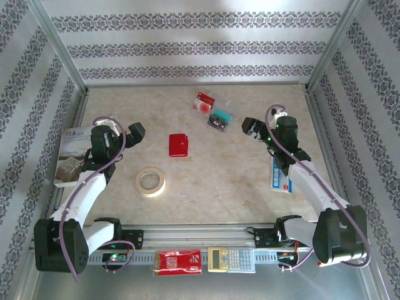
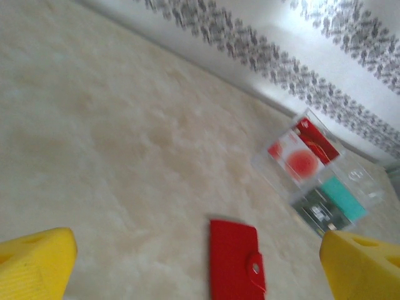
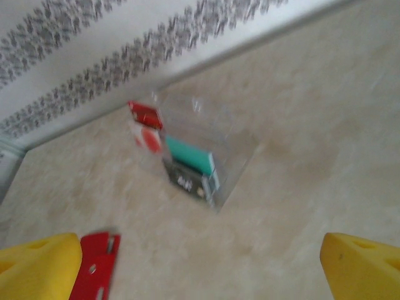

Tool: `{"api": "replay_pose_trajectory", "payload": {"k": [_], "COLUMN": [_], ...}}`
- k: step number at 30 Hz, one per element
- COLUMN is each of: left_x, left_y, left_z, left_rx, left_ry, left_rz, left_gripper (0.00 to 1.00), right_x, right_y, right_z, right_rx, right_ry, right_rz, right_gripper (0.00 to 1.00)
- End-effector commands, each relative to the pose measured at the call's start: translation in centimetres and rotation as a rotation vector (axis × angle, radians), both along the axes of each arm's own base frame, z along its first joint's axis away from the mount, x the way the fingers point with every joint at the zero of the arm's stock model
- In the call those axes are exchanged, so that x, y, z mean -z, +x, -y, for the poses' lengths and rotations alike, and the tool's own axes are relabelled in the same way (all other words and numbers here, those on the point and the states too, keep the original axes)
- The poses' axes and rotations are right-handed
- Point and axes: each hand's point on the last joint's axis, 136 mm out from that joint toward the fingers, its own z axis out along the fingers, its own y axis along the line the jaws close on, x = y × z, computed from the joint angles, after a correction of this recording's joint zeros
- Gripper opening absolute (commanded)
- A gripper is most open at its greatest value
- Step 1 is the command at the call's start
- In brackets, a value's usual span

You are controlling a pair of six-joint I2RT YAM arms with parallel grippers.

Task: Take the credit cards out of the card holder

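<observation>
- The card holder (image 1: 178, 145), a smooth red square shut by a snap tab, lies mid-bench (image 1: 219, 181); its inside is hidden.
- A red-and-white card (image 1: 204, 102) and a teal-and-black card (image 1: 220, 117) lie in glossy clear plastic near the back wall, their print too blurred to read.
- The left jaws and right jaws both gape wide, showing yellow fingertips (image 2: 34, 262).

Bright, even overhead light; both wrist views are blurred, soft shadows.

card holder (image 1: 179, 145) (red, folded), tape roll (image 1: 150, 182) nearby
</observation>
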Motion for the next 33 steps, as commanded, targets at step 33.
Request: {"api": "replay_pose_trajectory", "payload": {"k": [33], "left_x": [13.4], "left_y": [5.0], "left_z": [16.6], "left_rx": [0.451], "left_ry": [0.002], "left_rz": [-0.614], "left_gripper": [0.84], "right_x": [8.0], "right_y": [-1.2], "right_z": [-7.7], "right_rx": [-0.144], "right_ry": [0.048], "right_rz": [-0.315], "right_gripper": [0.98]}}
